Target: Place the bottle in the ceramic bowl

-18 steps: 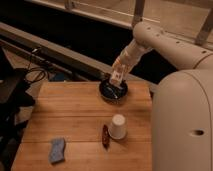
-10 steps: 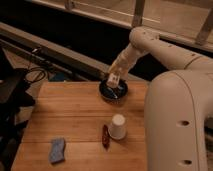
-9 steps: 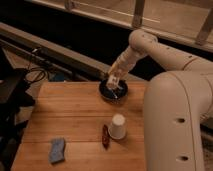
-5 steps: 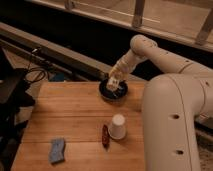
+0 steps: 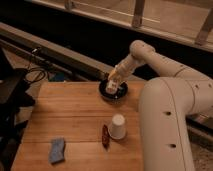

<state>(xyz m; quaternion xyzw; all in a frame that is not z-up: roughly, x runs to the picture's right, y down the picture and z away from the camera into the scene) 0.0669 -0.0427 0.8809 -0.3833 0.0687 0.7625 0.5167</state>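
The glossy black ceramic bowl [image 5: 106, 93] sits at the far edge of the wooden table. The pale white thing over the bowl is my gripper. My gripper [image 5: 114, 77] is right over the bowl, at the end of the white arm that reaches in from the right.
A white cup [image 5: 117, 126] stands on the wooden table [image 5: 65, 115] near the front, with a slender dark-red object [image 5: 105, 136] lying just left of it. A blue sponge [image 5: 57, 150] lies front left. My white body fills the right side. Dark equipment stands left.
The arm has swung slightly and my body has grown larger in view on the right. The gripper has stayed at the bowl and sunk a little lower.
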